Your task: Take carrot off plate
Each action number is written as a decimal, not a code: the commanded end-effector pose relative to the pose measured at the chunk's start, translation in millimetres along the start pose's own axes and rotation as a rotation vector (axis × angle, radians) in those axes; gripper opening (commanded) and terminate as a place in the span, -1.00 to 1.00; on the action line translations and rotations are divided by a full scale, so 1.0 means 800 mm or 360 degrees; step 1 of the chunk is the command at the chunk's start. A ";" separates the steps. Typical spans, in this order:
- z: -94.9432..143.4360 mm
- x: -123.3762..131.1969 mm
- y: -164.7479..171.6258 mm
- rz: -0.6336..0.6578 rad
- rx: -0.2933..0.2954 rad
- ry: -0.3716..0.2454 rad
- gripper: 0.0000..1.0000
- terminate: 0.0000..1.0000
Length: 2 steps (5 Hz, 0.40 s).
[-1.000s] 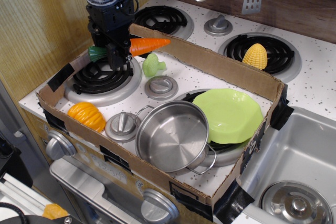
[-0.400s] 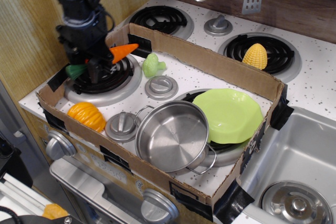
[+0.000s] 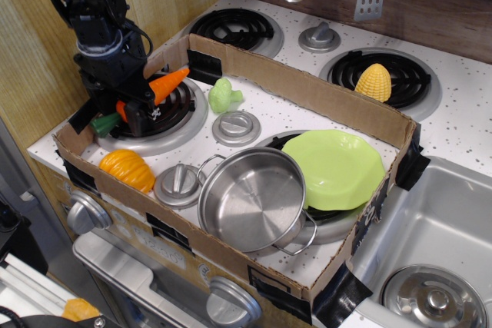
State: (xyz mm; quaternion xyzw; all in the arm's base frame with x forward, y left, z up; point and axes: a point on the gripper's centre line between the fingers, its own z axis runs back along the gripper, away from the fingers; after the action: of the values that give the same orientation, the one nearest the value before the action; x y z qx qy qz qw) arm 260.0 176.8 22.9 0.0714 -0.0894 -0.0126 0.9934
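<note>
A cardboard tray [image 3: 323, 96] is laid over the stove top, with a steel pot [image 3: 252, 199] at the near side and the lime-green plate [image 3: 338, 167] just right of it, bare. At the left, over the burner [image 3: 165, 117], the carrot [image 3: 157, 88] is held tilted, clamped in the closed gripper [image 3: 129, 107], well apart from the plate
</note>
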 end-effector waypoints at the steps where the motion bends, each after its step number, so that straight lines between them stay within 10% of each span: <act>1: 0.035 0.021 0.004 -0.0219 0.0054 -0.0062 1.00 -1.00; 2: 0.055 0.037 0.002 -0.0321 0.0082 -0.0062 1.00 -1.00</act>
State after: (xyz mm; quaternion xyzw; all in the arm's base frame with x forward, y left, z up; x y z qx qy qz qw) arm 285.8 170.8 49.1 0.0820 -0.0735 -0.1120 0.9876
